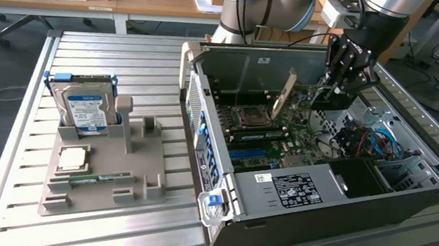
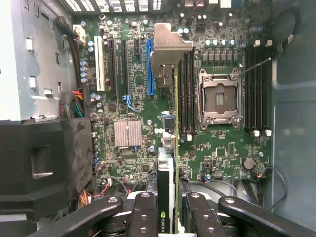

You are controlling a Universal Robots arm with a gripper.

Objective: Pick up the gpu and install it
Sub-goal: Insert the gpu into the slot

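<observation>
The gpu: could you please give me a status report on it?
Gripper shut on gpu, card on edge. Inside case, over motherboard. Seated or not: cannot tell. Nothing seen blocking it.

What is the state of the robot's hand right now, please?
Hand: closed on the gpu, holding it edge-on above the motherboard inside the open computer case.

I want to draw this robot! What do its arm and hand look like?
The arm is made of thick, shiny silver tubes with a black end part. A pale box sits beside it. The hand is black, and its chunky black fingers have round bolts.
</observation>
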